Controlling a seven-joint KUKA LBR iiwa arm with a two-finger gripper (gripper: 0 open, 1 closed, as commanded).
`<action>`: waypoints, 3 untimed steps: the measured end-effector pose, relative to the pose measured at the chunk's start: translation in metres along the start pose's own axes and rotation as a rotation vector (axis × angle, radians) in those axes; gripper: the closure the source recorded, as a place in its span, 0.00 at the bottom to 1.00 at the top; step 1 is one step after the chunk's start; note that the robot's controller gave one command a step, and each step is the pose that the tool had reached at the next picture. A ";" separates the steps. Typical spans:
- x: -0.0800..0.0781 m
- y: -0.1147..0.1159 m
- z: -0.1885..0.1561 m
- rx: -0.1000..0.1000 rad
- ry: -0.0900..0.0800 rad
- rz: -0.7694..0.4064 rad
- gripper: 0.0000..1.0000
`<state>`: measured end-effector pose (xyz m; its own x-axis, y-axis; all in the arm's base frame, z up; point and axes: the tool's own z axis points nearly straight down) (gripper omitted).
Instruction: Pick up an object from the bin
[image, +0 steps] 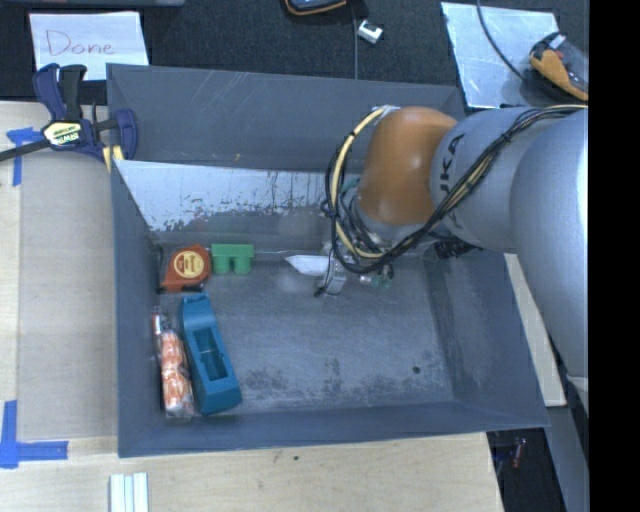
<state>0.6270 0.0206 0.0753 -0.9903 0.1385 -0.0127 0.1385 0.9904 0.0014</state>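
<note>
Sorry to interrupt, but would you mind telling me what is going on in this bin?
A robot arm reaches in from the right, with its end effector low near the back wall of the grey bin, right beside a small white thing. Whether it grips that thing cannot be told. At the left lie an orange tape measure, a green block, a long blue tool and a clear packet of orange pieces, all away from the arm.
</note>
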 end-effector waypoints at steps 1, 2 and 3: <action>0.000 0.000 -0.010 0.000 0.000 0.000 1.00; 0.002 -0.001 -0.048 0.001 0.008 -0.001 1.00; 0.000 -0.001 -0.098 0.000 0.006 -0.002 1.00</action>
